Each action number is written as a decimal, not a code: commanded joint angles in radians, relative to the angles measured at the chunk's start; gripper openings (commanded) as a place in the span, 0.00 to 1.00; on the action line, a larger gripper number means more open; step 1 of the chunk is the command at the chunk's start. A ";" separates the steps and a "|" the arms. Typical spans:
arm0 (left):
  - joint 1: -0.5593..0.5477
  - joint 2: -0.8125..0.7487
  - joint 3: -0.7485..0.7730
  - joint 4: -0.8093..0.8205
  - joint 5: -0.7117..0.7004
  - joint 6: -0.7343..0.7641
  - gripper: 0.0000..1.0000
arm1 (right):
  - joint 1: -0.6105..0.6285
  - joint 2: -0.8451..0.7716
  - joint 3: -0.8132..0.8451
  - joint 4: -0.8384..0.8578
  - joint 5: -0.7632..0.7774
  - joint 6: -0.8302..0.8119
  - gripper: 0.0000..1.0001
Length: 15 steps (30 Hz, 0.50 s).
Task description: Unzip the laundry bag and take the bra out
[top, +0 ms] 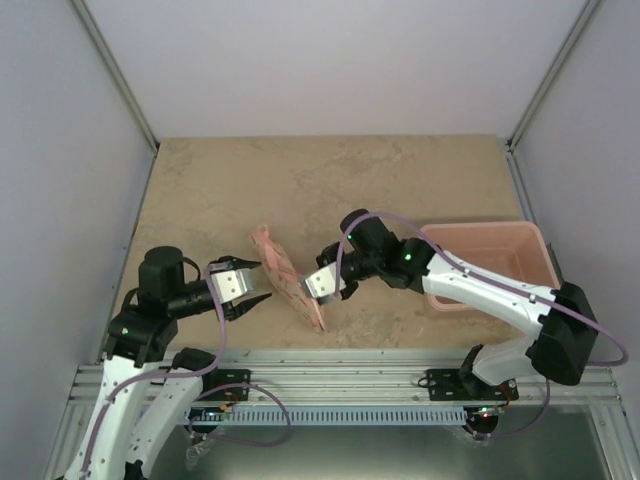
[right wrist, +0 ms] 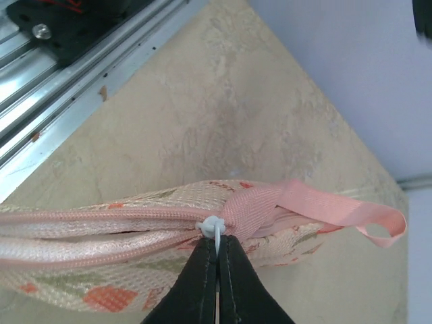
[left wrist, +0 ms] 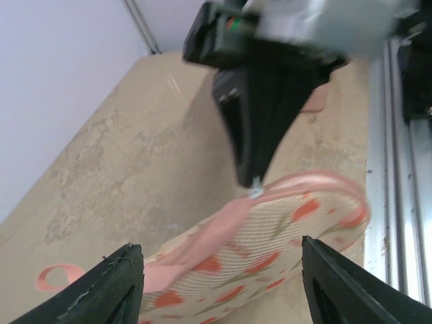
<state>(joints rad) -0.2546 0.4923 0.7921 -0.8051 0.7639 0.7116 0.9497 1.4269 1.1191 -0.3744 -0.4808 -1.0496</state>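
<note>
The laundry bag [top: 285, 272] is a cream case with orange-pink print, standing on edge and lifted at its zip rim. My right gripper [top: 325, 290] is shut on the white zip pull [right wrist: 214, 228] at the rim, next to the pink strap loop [right wrist: 351, 212]. Left of the pull the two pink zip rims [right wrist: 88, 233] look slightly parted. My left gripper [top: 256, 283] is open, its fingers [left wrist: 118, 287] either side of the bag's printed face [left wrist: 270, 243], not touching it. The bra is hidden.
A pink rectangular plastic tub [top: 490, 260] stands at the right, behind my right arm. The metal rail [top: 340, 375] runs along the table's near edge, close to the bag's lower end. Bare tan tabletop [top: 330, 180] lies behind the bag.
</note>
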 commanded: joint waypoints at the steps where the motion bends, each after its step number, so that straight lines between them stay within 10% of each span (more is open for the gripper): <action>1: -0.002 0.062 -0.001 0.023 -0.059 0.112 0.64 | 0.058 -0.079 -0.047 0.037 0.071 -0.199 0.00; 15: -0.095 0.185 -0.040 -0.042 -0.003 0.359 0.82 | 0.135 -0.097 -0.097 0.132 0.119 -0.208 0.00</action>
<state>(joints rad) -0.3164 0.6640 0.7860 -0.8570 0.7429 1.0176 1.0618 1.3285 1.0195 -0.3058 -0.3725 -1.2381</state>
